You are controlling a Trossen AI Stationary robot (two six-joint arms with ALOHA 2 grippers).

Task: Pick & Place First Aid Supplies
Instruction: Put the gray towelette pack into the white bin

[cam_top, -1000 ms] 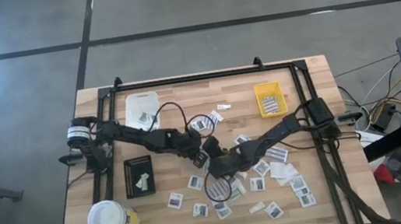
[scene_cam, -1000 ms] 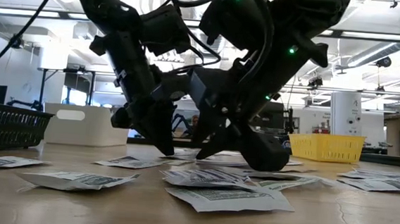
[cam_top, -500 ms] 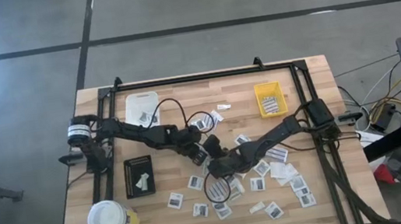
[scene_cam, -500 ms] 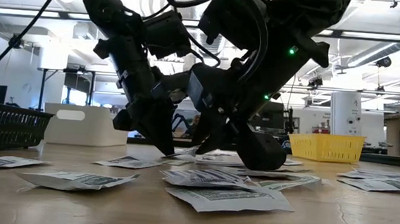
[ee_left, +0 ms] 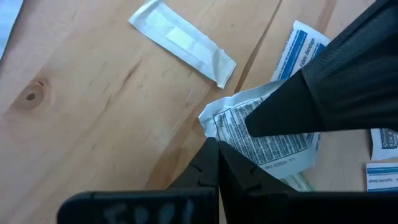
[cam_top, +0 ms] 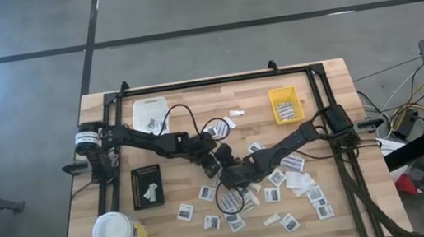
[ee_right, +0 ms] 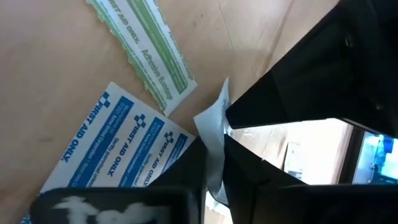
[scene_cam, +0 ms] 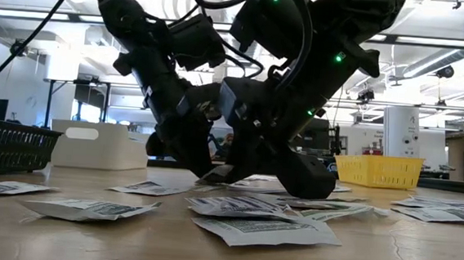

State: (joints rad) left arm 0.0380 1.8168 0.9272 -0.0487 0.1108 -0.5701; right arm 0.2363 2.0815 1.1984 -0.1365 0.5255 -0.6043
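In the high view, the left gripper and the right gripper are being brought together at the middle of the table. The left one has been shifted slightly closer to the right one over the last second. The loose packets are lying scattered nearer the front edge. The white tray, the yellow tray and the black tray are being left well apart from the work.

In the low view, both grippers are being held down at the tabletop. The left arm is now being leaned in further against the right one.

In the left wrist view, the left fingers are being kept pressed together. Their tip is being held against the edge of a crumpled packet, and the other arm's dark finger is being laid over it. Whether a corner is actually being pinched cannot be told. A plain white strip is lying apart.

In the right wrist view, the right jaws have been drawn narrow. A thin white edge, judged to be the crumpled packet, is being pinched between them, beside a blue-printed packet and a green-striped strip. The pick is judged as being secured, with lifting and carrying to a tray still outstanding.
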